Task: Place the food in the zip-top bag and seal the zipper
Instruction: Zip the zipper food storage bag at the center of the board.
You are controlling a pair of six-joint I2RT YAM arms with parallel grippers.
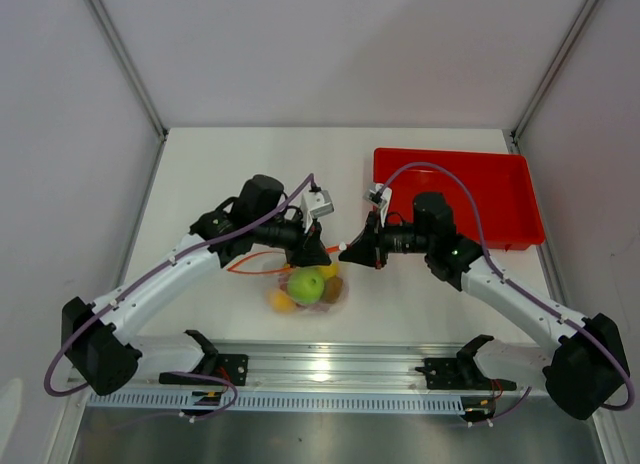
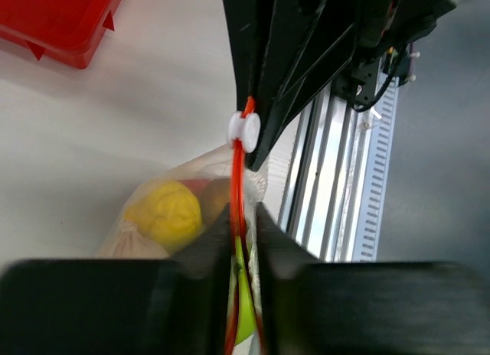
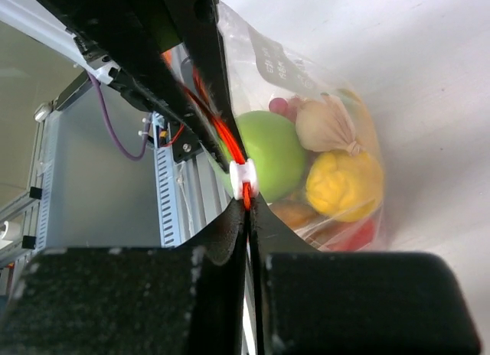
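The clear zip-top bag hangs between my two grippers, near the table's front edge. It holds the food: a green apple, a yellow fruit and several other pieces. The orange-red zipper runs along its top edge, with a white slider on it. My left gripper is slightly open around the zipper. My right gripper is shut on the same strip just behind the slider. The two grippers' tips almost touch.
A red tray sits at the back right of the table and shows in the left wrist view. A metal rail runs along the near edge, just in front of the bag.
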